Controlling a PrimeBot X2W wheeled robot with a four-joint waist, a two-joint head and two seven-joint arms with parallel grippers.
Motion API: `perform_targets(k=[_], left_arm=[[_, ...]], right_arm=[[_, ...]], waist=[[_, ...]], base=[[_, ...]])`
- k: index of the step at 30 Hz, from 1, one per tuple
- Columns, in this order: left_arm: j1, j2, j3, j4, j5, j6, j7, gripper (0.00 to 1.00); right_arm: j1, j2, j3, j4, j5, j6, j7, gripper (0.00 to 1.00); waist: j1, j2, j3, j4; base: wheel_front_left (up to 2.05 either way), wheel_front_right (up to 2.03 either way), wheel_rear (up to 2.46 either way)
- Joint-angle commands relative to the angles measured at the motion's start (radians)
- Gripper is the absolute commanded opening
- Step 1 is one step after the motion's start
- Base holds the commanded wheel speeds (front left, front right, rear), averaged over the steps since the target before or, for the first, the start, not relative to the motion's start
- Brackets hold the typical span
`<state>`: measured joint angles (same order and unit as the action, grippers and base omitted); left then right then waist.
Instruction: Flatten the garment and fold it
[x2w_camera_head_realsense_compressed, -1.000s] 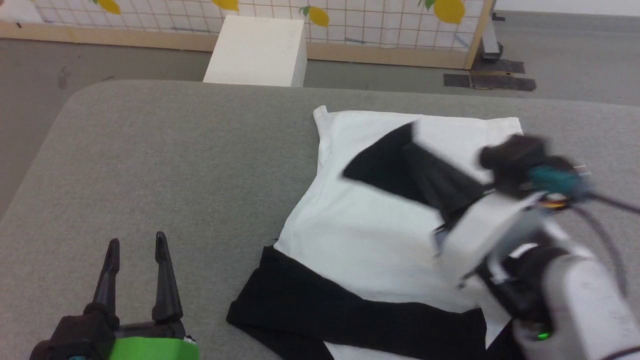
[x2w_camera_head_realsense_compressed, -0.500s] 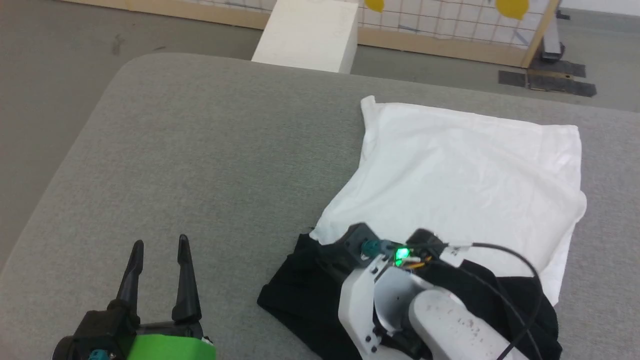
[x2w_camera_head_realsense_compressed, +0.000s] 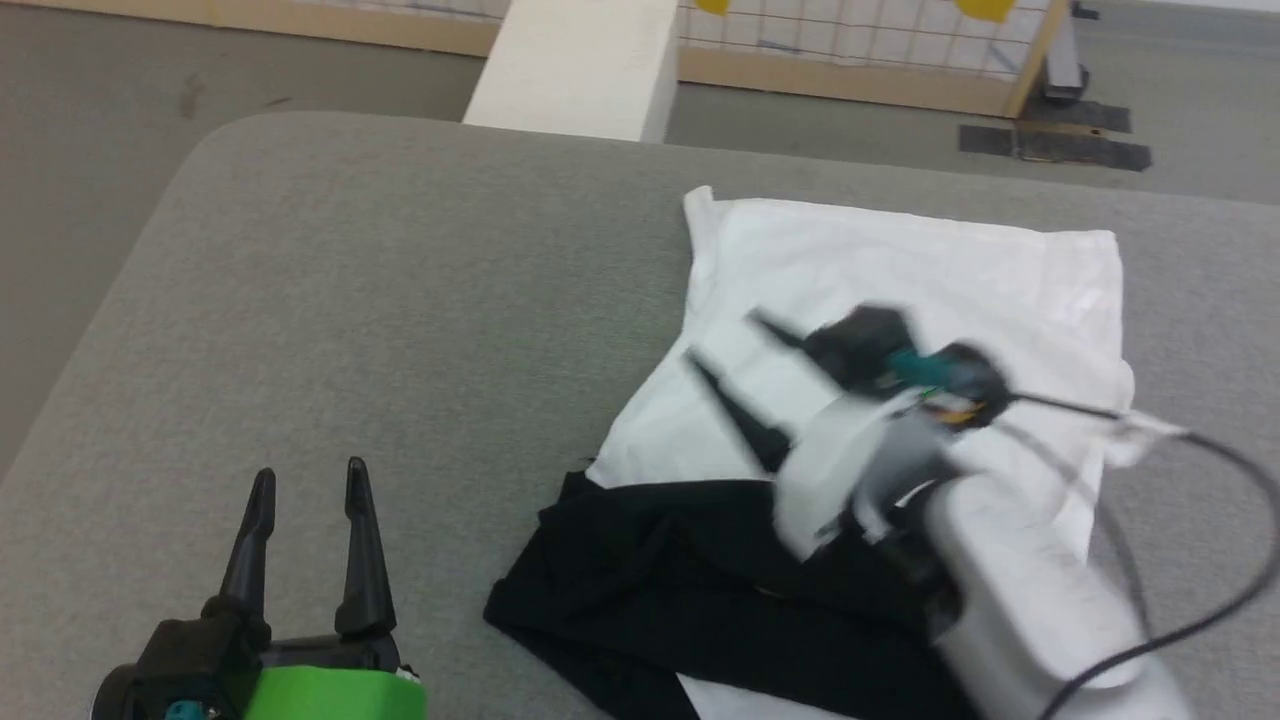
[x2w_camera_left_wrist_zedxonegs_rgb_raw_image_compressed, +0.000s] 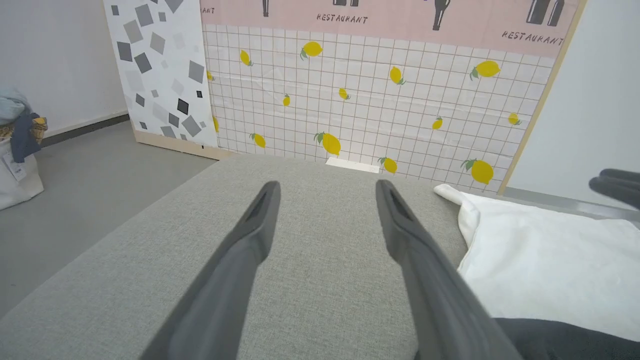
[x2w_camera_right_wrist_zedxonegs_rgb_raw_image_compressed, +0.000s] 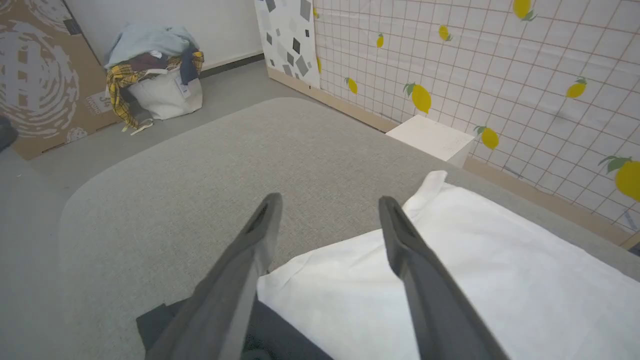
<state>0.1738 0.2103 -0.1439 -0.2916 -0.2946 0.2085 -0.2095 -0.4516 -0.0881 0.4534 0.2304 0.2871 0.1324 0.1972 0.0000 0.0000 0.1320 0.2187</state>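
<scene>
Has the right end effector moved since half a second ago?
Yes. The right end effector went from the black sleeve toward the white box.

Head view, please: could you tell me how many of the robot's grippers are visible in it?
2. The left gripper is at the lower left over the grey surface; the right gripper, blurred, is over the garment at centre right. Both have open jaws.

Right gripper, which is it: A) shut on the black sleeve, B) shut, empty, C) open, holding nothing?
C: in the head view the right gripper hangs over the garment with its jaws spread. In the right wrist view its fingers stand well apart with nothing between them, only cloth and grey surface beyond.
</scene>
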Motion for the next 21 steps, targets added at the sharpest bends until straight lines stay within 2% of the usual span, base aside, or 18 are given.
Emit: perform_targets(k=[1, 5, 8, 10, 13, 18, 21], left_arm=[[-0.02, 0.005, 0.0, -0.006, 0.001, 0.003, 0.001, 1.0], [-0.025, 0.008, -0.006, -0.021, 0.006, 0.004, 0.002, 1.0], [-0.029, 0.01, -0.013, -0.028, 0.009, 0.0, 0.001, 1.0], [-0.031, 0.01, -0.018, -0.031, 0.011, -0.002, -0.004, 1.0], [-0.023, 0.008, -0.02, -0.028, 0.011, -0.003, -0.013, 1.0], [0.011, 0.015, -0.023, -0.027, 0.021, -0.017, -0.035, 1.0], [0.041, 0.012, -0.012, -0.012, 0.018, -0.012, -0.041, 1.0]], right_arm=[[0.006, -0.022, -0.051, -0.041, -0.022, -0.002, -0.006, 1.0], [0.081, -0.052, -0.243, -0.207, -0.096, -0.002, -0.003, 1.0], [0.161, -0.049, -0.379, -0.332, -0.157, -0.002, 0.004, 1.0], [0.258, -0.027, -0.509, -0.453, -0.222, -0.002, -0.001, 1.0], [0.358, 0.008, -0.615, -0.538, -0.262, -0.002, -0.028, 1.0], [0.503, 0.036, -0.726, -0.568, -0.255, -0.002, -0.091, 1.0], [0.56, 0.037, -0.758, -0.529, -0.183, -0.002, -0.124, 1.0]], waist=[[0.0, 0.0, -0.004, -0.043], [0.0, 0.0, -0.004, -0.083], [0.0, 0.0, -0.003, -0.105], [0.0, 0.0, -0.002, -0.125], [0.0, 0.0, -0.004, -0.141], [0.0, 0.0, -0.006, -0.156], [0.0, 0.0, -0.007, -0.165]], base=[[0.0, 0.0, 0.0], [0.0, 0.0, 0.0], [0.0, 0.0, 0.0], [0.0, 0.0, 0.0], [0.0, 0.0, 0.0], [0.0, 0.0, 0.0], [0.0, 0.0, 0.0]])
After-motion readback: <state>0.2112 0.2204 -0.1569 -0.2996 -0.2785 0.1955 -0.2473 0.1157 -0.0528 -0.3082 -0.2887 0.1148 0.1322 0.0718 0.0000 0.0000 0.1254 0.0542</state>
